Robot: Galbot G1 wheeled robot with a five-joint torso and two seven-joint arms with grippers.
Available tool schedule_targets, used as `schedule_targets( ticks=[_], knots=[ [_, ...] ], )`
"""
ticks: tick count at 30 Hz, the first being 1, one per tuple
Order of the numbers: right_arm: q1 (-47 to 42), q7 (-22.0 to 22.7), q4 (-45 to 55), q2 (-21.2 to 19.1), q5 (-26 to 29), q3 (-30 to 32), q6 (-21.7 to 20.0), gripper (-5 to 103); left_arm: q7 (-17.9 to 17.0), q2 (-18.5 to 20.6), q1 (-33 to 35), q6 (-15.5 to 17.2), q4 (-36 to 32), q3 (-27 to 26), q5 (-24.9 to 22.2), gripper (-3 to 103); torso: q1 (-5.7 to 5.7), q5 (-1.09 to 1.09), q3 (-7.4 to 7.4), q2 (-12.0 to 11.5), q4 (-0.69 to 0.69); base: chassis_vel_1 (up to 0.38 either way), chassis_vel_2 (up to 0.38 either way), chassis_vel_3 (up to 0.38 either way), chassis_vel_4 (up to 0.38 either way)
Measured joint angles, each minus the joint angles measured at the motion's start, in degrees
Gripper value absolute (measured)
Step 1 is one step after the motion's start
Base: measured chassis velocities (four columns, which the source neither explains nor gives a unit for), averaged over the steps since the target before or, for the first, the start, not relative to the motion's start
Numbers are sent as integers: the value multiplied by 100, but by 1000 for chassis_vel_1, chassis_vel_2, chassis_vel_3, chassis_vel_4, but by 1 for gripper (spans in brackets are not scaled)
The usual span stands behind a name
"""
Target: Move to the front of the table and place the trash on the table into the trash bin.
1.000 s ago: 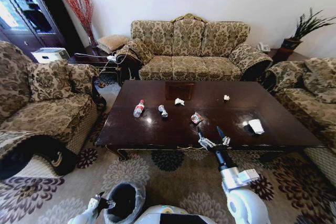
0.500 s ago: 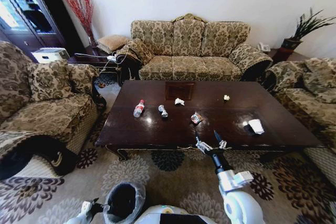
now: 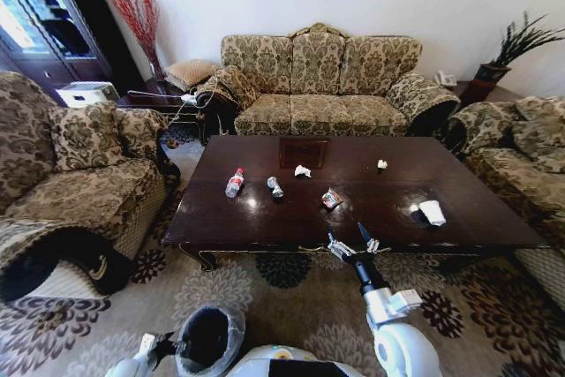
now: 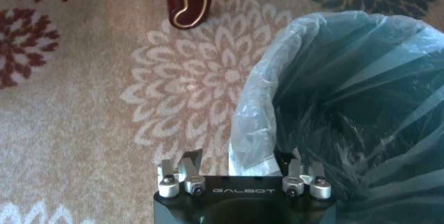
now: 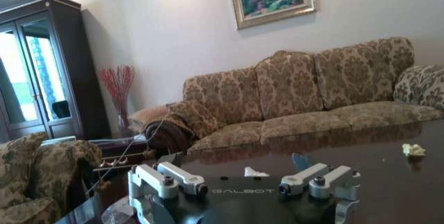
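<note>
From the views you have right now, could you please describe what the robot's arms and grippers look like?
The right gripper has silver metal fingers on a black wrist block printed GALBOT in pale letters; behind it run a slim black forearm and glossy white rounded shells. The left gripper has the same silver, bolted fingers and black GALBOT block.

The desk (image 3: 353, 192) is seen to be of dark reddish-brown wood, polished to a gloss in which light is mirrored. The trash bin (image 4: 347, 104) is lined with thin translucent plastic film, wrinkled and faintly shiny. The bottle (image 3: 233, 183) is of clear plastic, the cup (image 3: 432, 212) of matt white paper. The carpet (image 4: 104, 104) is of flat-woven, matt cloth. The left end effector (image 4: 243, 174) is built of bare metal fingers on a matt black body.
</note>
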Motion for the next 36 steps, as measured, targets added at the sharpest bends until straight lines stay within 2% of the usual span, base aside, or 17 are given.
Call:
schedule_targets(
  ticks=[1,2,3,4,5,6,10,12,13,16,17,19,21,24,36],
  knots=[
    [-11,1,-2,9,0,3,0,100,-52,-19,-3,18,-21,55,35,66,0,-4,0,-1,-1,0,0,0,0],
    [-30,6,-3,19,-2,22,5,100,-57,-75,-5,50,-18,125,93,62,1,-52,1,-3,-10,0,0,0,0],
    [-30,6,-3,19,-2,22,5,100,-57,-75,-5,50,-18,125,93,62,1,-52,1,-3,-10,0,0,0,0],
    [-37,3,-7,24,-5,11,5,100,-56,-83,-29,51,-33,143,128,58,3,-51,1,-3,-3,-70,-29,4,1],
    [-42,4,-13,41,-9,15,21,100,-99,-82,-62,67,-5,151,177,54,1,-23,-1,-3,-20,-70,45,16,1],
    [-55,7,-32,50,-18,17,33,100,-106,-116,-76,68,40,177,210,50,2,-16,2,-4,-2,26,-21,-36,-55],
    [-56,11,-46,60,-26,17,41,100,-109,-125,-106,68,29,206,224,42,1,-18,0,-3,-4,0,0,0,0],
    [-54,14,-47,73,-39,13,41,100,-137,-107,-84,68,-3,218,215,34,1,-20,0,-3,-5,0,0,0,0],
    [-54,14,-47,73,-39,13,41,100,-137,-107,-84,68,-3,218,215,34,1,-20,0,-3,-5,0,0,0,0],
    [-47,16,-51,100,-65,0,39,100,-162,-82,-10,69,-96,208,172,22,2,-27,0,-3,-5,0,0,0,0],
    [-47,16,-51,100,-65,0,39,100,-162,-82,-10,69,-96,208,172,22,2,-27,0,-3,-5,0,0,0,0],
    [-39,16,-92,126,-87,-4,40,100,-202,-76,44,75,-147,188,142,14,1,-23,1,-4,-4,0,0,0,0],
    [-37,16,-99,132,-92,-5,42,100,-211,-75,51,79,-154,183,137,14,1,-21,1,-4,-5,0,0,0,0],
    [-35,16,-122,159,-110,-15,57,100,-239,-78,72,87,-195,166,129,3,2,-22,1,-4,-5,0,0,0,0],
    [-20,26,-115,141,-102,-24,70,100,-374,-25,262,132,-523,-19,-107,0,1,-16,1,-3,-4,0,0,0,0]
  ],
)
